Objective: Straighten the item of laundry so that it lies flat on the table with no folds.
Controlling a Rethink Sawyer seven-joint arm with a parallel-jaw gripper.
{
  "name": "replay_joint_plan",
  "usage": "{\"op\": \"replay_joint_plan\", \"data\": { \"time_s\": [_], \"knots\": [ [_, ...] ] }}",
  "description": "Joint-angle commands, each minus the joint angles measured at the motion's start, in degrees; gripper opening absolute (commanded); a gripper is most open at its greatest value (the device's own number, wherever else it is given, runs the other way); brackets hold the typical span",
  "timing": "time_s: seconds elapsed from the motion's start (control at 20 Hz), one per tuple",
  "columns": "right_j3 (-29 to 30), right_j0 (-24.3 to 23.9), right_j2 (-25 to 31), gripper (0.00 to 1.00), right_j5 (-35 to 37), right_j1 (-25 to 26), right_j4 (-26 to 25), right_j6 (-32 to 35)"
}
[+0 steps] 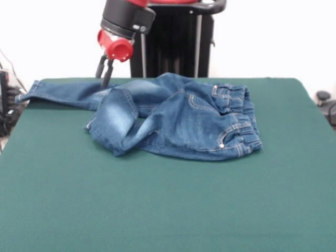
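Note:
The item of laundry (pixel 178 118), a small pair of blue jeans, lies on the far half of the green table (pixel 168 210). Its elastic waistband (pixel 245 122) is at the right. One leg (pixel 60 92) stretches left along the far edge to the table's corner. The other leg (pixel 113 123) is folded back on itself and bunched toward the front. My gripper (pixel 105 81) comes down from the red and black arm onto the stretched leg, close to where the two legs meet. Its tip touches the denim or hovers just above it.
The black pedestal (pixel 176 42) rises right behind the table's far edge. Dark gear and cables (pixel 6 102) sit off the left edge. A small dark object (pixel 324 100) lies past the right edge. Bare green tabletop fills the whole front half.

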Motion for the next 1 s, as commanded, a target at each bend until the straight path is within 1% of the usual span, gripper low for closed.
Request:
{"op": "replay_joint_plan", "data": {
  "time_s": [0.05,0.15,0.25,0.35,0.45,0.55,0.75,0.9,1.0],
  "knots": [
    [-6.73,-0.36,7.45,1.00,-0.71,5.37,-3.15,-0.42],
    [-6.58,-2.81,11.10,1.00,-1.81,5.43,-5.77,0.29],
    [-5.48,-6.41,16.23,1.00,-0.09,3.73,-9.29,0.44],
    [-3.29,-11.93,23.26,1.00,3.54,0.62,-13.41,0.07],
    [-0.95,-16.31,28.90,1.00,7.56,-2.63,-15.43,-0.67],
    [0.91,-19.46,32.93,1.00,10.77,-5.40,-16.34,-1.40],
    [2.71,-24.02,37.74,1.00,14.79,-8.52,-17.23,-3.32],
    [2.84,-27.36,40.63,1.00,16.48,-8.84,-18.30,-4.88],
    [3.05,-28.33,41.39,1.00,16.37,-8.85,-19.13,-4.99]
  ]
}}
